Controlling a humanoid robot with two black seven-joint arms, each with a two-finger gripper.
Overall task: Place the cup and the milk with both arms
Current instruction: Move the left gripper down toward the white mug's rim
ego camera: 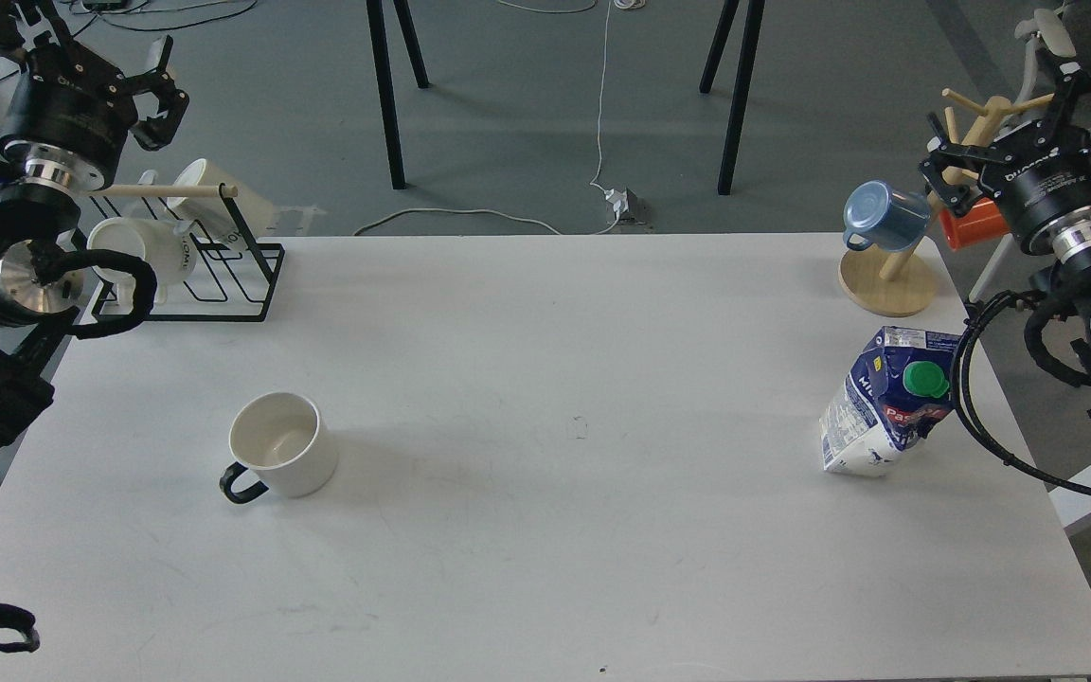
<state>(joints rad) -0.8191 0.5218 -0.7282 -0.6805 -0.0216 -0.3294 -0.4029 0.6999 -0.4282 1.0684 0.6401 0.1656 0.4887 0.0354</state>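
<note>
The cup (282, 457), a white mug with a cream inside and a black loop handle pointing to the front left, stands upright on the left half of the white table (564, 511). The milk (886, 403), a dented blue and white carton with a green cap, stands upright near the table's right edge. My left gripper (165, 90) is raised at the far left, well behind the cup, open and holding nothing. My right gripper (1019, 128) hangs at the far right, behind and above the milk, open with nothing in it.
A black wire rack (223, 284) with cream cups stands at the table's back left corner, just below my left gripper. A wooden mug tree (889, 279) holding a blue mug (882, 218) and an orange cup (976, 223) stands at the back right, beside my right gripper.
</note>
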